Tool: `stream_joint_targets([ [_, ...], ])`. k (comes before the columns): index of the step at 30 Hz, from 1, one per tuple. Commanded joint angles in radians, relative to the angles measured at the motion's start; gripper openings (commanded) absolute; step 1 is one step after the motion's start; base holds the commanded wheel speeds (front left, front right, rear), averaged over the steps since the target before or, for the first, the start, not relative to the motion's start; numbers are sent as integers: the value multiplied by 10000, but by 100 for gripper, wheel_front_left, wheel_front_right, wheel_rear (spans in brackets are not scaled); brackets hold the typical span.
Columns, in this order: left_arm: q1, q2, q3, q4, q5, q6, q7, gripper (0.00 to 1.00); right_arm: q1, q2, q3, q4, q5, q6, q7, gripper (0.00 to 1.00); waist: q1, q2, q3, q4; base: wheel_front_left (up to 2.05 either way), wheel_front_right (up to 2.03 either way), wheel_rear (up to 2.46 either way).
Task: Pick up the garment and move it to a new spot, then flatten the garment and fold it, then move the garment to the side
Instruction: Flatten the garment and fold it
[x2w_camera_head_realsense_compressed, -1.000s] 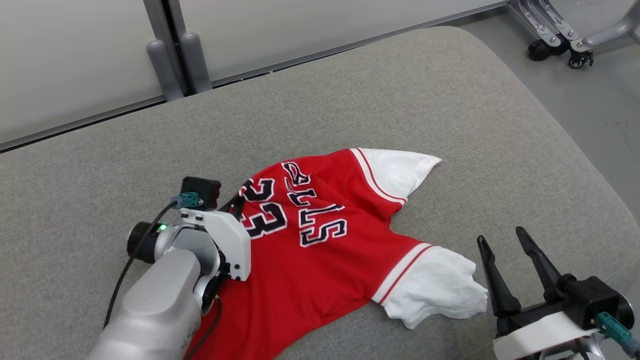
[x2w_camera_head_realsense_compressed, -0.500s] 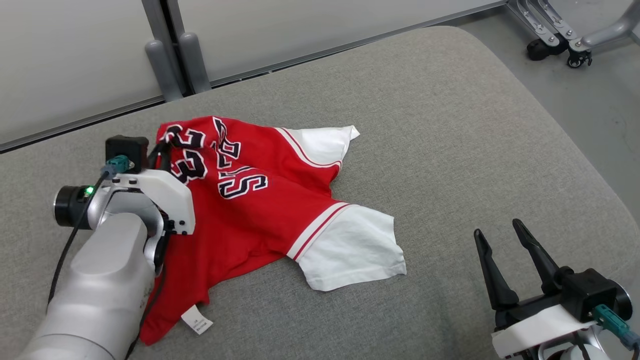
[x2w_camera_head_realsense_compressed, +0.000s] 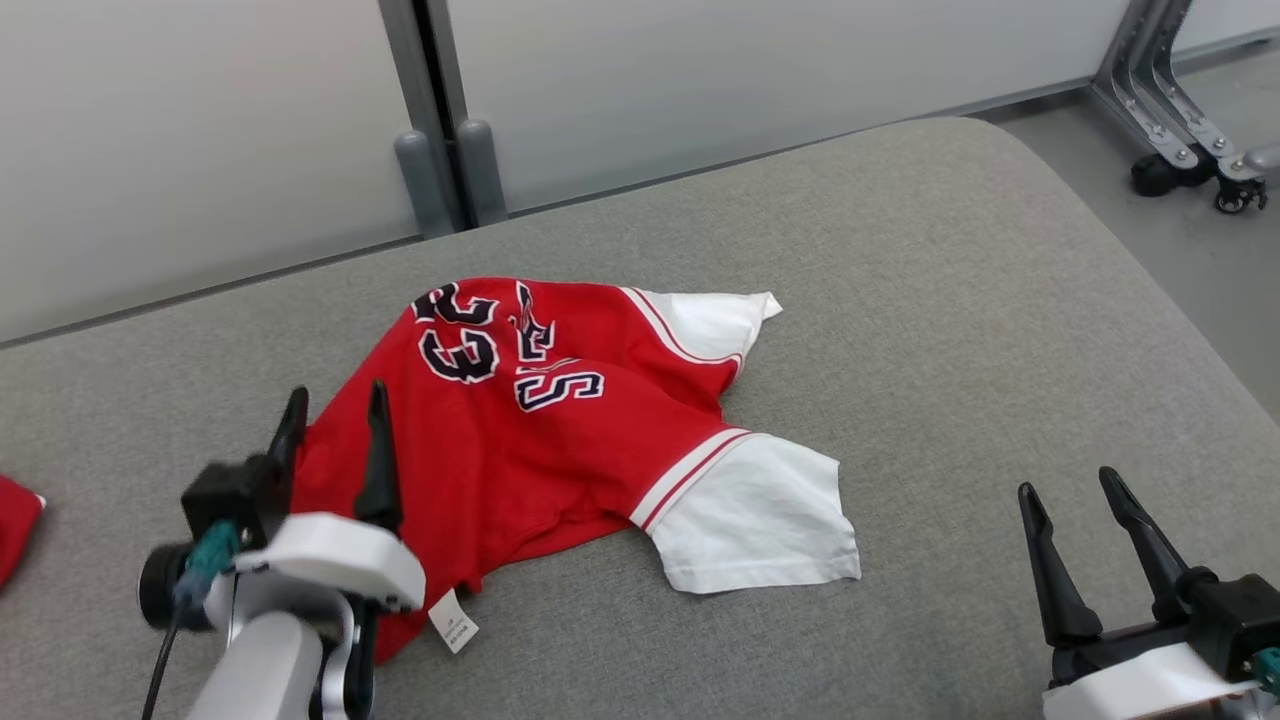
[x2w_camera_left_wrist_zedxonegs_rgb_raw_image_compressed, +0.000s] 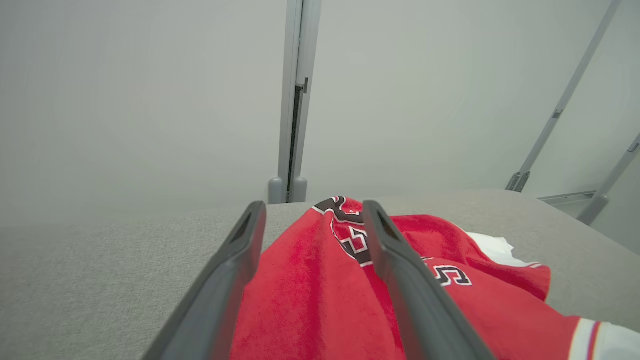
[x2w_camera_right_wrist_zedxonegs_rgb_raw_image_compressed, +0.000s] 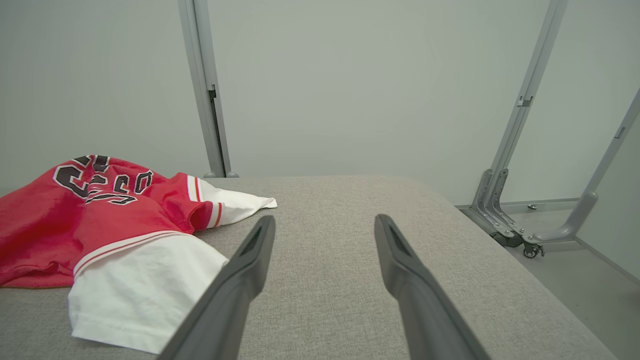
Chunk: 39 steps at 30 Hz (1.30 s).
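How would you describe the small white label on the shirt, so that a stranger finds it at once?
On the grey padded surface lies a crumpled red jersey with white sleeves. At its near edge, beside the left gripper, a small white label sticks out onto the grey fabric. Unlike the large sleeves, it is a tiny printed tab.

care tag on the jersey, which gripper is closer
Left. The left gripper is over the jersey beside the care tag; the right gripper lies beyond the white sleeve.
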Motion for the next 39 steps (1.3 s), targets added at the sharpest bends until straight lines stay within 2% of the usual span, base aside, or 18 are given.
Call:
stream_joint_targets([
  [1, 1282, -156, 586, -1267, 418, 83, -19, 100, 207, -107, -139, -68, -112, 1, -48, 100, 0, 0, -480, 454, 0, 0, 0],
  [5, 3684, -533, 1713, -3231, 1186, 29, -17, 100, 380, -165, -308, -160, -141, 1, -48, 100, 0, 0, -787, 959, 0, 0, 0],
  [10, 5559, -1094, 2878, -4492, 1880, -622, -18, 100, 653, -148, -476, -86, -176, 1, -48, 100, 0, 0, -1048, 1657, 0, 0, 0],
  [12, 6056, -1248, 3206, -4722, 2181, -949, -19, 100, 728, -121, -495, -8, -193, 1, -48, 100, 0, 0, -1114, 1893, 0, 0, 0],
  [13, 6056, -1248, 3206, -4722, 2181, -949, -19, 100, 728, -121, -495, -8, -193, 1, -48, 100, 0, 0, -1114, 1893, 0, 0, 0],
  [17, 6609, -1383, 3714, -4697, 2654, -1640, -20, 100, 868, -45, -502, 228, -286, 1, -48, 100, 0, 0, -1181, 2253, 0, 0, 0],
  [22, 6614, -1466, 4168, -4441, 2970, -2112, -19, 100, 875, 47, -435, 389, -324, 1, -48, 100, 0, 0, -1213, 2495, 0, 0, 0],
  [29, 6330, -1476, 3828, -4332, 2929, -2083, -18, 100, 541, -14, -43, 446, -355, 1, -48, 100, 0, 0, -1088, 2455, 0, 0, 0],
  [32, 5901, -1484, 3230, -3546, 3098, -2260, -18, 100, 294, -181, 287, 1427, -434, 1, 3, 100, 0, 0, -873, 2466, 0, 0, 0],
  [39, 3740, -1459, 1830, -1164, 3523, -2539, 487, 100, -1219, -459, 1305, 3246, -102, 1, 1100, 100, 0, 0, 227, 2546, 0, 0, 0],
])
